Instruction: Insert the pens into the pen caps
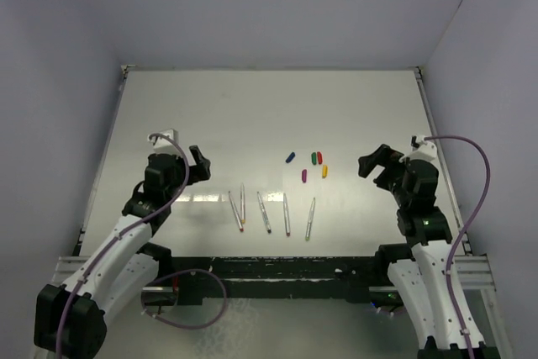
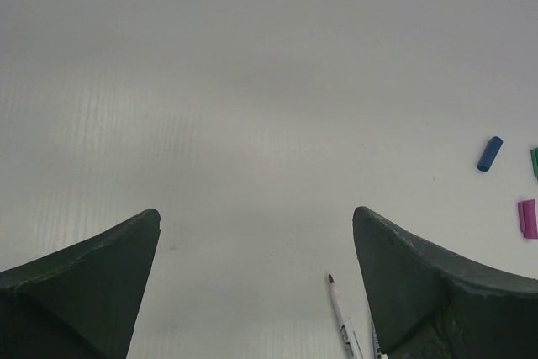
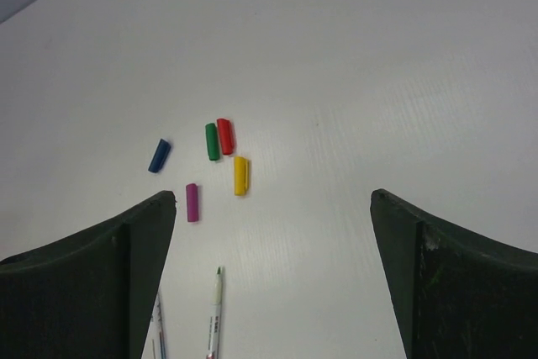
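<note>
Left fingers (image 2: 84,283) and right fingers (image 3: 454,275) both stand spread wide, holding nothing. Between them five pens (image 1: 264,212) lie in a row near the surface's (image 1: 252,115) near edge, with the caps (image 1: 303,176) clustered just beyond. No pen is capped yet, so the next move is probably to pinch one thin pen.

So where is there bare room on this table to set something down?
The far half of the table, beyond the pen caps, is bare, as is the patch between the left gripper and the caps. It is crowded near centre: five pens in a row just short of the caps.
</note>
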Robot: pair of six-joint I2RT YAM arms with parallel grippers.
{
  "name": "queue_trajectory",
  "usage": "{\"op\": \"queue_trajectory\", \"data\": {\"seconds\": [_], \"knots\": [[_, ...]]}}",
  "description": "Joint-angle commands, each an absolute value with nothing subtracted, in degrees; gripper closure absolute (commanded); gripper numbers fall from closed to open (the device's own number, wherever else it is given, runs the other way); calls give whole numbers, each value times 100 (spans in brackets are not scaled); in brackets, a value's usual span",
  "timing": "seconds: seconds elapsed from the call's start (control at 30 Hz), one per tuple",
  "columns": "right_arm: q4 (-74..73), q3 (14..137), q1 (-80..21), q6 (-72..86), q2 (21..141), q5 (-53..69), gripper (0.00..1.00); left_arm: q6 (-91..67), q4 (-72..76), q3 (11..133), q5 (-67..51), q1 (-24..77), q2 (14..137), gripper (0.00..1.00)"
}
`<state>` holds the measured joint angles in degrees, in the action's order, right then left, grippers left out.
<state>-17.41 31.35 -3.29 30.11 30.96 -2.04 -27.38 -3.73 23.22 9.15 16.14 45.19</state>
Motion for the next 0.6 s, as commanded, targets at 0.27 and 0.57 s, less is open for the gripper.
{"op": "queue_trajectory", "data": {"seconds": [0.27,0.57], "knots": [[-1323,2946,-308,2923,3100,148,0,-2927,-850,3202,2151,3769,5341,1],[-1239,2777,-308,3404,2836,391,0,-3361,-1977,3154,1879,3884,4873,1]]}}
